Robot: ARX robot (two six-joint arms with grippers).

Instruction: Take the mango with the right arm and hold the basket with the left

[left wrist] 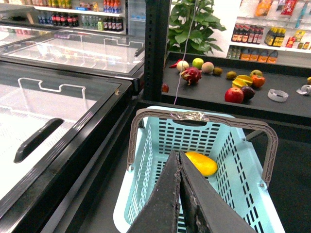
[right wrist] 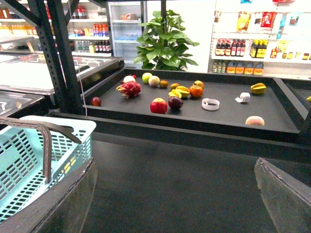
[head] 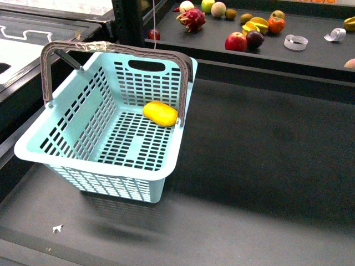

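Yellow mango [head: 160, 113], one, inside one basket [head: 66, 147].

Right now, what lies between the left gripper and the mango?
In the left wrist view, only open air separates the shut left gripper from the mango.
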